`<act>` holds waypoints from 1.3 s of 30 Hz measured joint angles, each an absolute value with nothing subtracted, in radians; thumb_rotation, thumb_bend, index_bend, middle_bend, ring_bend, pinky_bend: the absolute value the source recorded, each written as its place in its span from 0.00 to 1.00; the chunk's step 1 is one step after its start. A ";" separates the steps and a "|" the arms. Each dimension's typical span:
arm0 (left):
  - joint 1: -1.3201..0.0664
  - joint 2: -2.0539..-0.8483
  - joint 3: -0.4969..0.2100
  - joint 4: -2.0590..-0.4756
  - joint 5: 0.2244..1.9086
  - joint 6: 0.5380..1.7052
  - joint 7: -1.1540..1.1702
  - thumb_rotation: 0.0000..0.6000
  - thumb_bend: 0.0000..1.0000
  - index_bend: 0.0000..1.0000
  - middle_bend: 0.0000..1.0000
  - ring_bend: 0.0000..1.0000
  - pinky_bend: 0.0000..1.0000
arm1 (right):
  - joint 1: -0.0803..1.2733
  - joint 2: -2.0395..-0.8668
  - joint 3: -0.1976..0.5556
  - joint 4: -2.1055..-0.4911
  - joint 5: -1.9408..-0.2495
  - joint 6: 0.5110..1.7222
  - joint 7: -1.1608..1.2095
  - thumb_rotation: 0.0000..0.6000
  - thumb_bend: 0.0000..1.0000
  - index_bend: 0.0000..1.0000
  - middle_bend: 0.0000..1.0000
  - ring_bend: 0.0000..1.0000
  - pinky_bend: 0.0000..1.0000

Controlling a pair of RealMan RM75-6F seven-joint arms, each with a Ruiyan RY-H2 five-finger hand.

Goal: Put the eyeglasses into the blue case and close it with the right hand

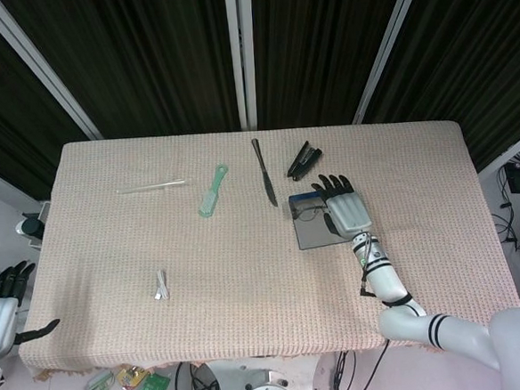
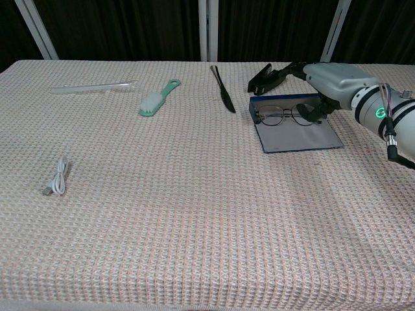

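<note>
The eyeglasses (image 2: 286, 116) are seen lying in the open blue case (image 2: 299, 136) on the tabletop (image 2: 194, 214), just under the right hand's (image 1: 348, 208) dark fingers (image 1: 335, 186). These fingers are held over the glasses, a little apart, but whether they touch the glasses cannot be told. A black stapler (image 1: 304, 159) is seen just past the fingertips. The left hand (image 1: 0, 307) is kept off the tabletop's edge, its fingers loosely curled, with nothing held.
</note>
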State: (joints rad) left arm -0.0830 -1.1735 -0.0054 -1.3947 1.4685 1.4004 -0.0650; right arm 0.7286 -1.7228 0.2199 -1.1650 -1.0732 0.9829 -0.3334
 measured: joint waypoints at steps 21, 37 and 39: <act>-0.083 -1.181 0.000 -1.377 1.468 1.389 -0.085 0.74 0.10 0.05 0.05 0.04 0.18 | 0.684 -1.610 0.159 -1.341 -0.982 0.934 -0.456 1.00 0.83 0.19 0.00 0.00 0.00; -0.079 -1.184 0.001 -1.357 1.463 1.388 -0.102 0.74 0.10 0.05 0.05 0.04 0.18 | 0.711 -1.665 0.172 -1.279 -0.957 0.921 -0.470 1.00 0.83 0.17 0.00 0.00 0.00; -0.078 -1.183 0.000 -1.355 1.463 1.388 -0.104 0.74 0.10 0.05 0.05 0.04 0.18 | 0.713 -1.671 0.173 -1.271 -0.953 0.922 -0.475 1.00 0.83 0.17 0.00 0.00 0.00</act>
State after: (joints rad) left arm -0.0784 -1.1833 0.0003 -1.3552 1.4626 1.3880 -0.1043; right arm 0.7133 -1.6708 0.1735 -1.2711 -0.9531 0.9222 -0.4749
